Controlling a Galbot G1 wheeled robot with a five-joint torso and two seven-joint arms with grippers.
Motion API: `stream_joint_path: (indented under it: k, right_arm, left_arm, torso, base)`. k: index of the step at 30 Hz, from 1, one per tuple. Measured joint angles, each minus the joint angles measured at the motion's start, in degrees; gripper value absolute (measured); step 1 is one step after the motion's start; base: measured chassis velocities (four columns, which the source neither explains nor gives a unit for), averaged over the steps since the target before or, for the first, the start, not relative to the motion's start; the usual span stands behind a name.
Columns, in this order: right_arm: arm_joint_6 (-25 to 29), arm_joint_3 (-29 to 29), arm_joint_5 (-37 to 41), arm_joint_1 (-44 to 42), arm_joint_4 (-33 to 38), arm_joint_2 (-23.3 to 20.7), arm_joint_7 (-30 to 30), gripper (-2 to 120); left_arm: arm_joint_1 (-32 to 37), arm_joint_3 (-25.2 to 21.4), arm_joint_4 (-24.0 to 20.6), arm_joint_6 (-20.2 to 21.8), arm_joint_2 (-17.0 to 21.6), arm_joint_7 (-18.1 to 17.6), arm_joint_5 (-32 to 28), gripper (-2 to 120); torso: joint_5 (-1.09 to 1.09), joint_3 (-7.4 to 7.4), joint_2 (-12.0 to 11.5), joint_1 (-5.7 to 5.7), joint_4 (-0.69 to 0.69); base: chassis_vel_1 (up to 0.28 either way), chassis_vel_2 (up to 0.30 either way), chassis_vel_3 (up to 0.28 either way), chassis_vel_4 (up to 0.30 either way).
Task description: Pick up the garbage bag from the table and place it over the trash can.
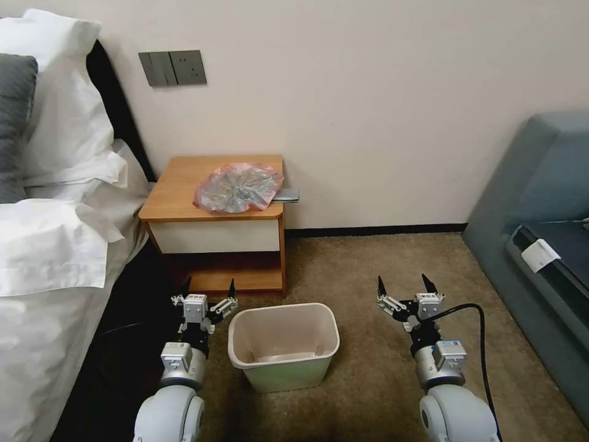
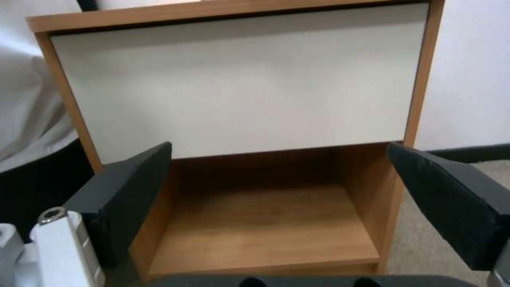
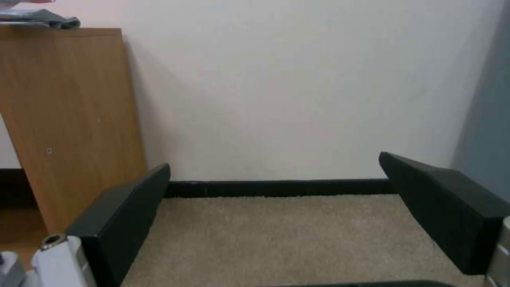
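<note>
On the table (image 1: 178,187), at about twelve o'clock from the trash can (image 1: 283,345), the garbage bag (image 1: 238,187) lies crumpled, its far edge hanging past the tabletop's right side. The left gripper (image 1: 207,291) hovers at nine o'clock of the bin and the right gripper (image 1: 406,286) at three o'clock, both spread wide and empty. The film looks thin and slippery: a shallow pinch may slide off it, or push it over the edge.

Garbage bag (image 1: 238,187): translucent grey, pink-red edging. Table (image 1: 178,190): orange-brown wood, white drawer front. Trash can (image 1: 283,345): cream-beige. Carpet (image 1: 368,264), at 3 o'clock of the table: mottled brown-beige.
</note>
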Motion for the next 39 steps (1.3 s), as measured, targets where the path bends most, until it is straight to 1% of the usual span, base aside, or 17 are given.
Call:
stream_joint_path:
  k: [33,36,39]
  right_arm:
    - [0.0,0.0,0.0,0.0,0.0,0.0,0.01,100]
    - [-0.02,0.04,0.02,-0.25,0.42,0.01,0.03,100]
    - [-0.16,0.46,0.6,-3.0,4.78,0.21,0.33,100]
  left_arm:
    - [0.07,-0.02,-0.12,0.02,0.0,-0.01,0.0,100]
    - [0.77,-0.38,-1.43,0.28,-0.01,-0.11,-0.12,100]
    - [3.44,-1.84,-6.3,1.33,-0.2,-0.6,-0.86,100]
  torso:
    - [0.0,0.0,0.0,0.0,0.0]
    - [-0.01,0.0,0.0,0.0,0.0]
    - [0.0,0.0,0.0,0.0,0.01]
  base:
    - [0.0,0.0,0.0,0.0]
    - [0.0,0.0,0.0,0.0]
    - [0.0,0.0,0.0,0.0]
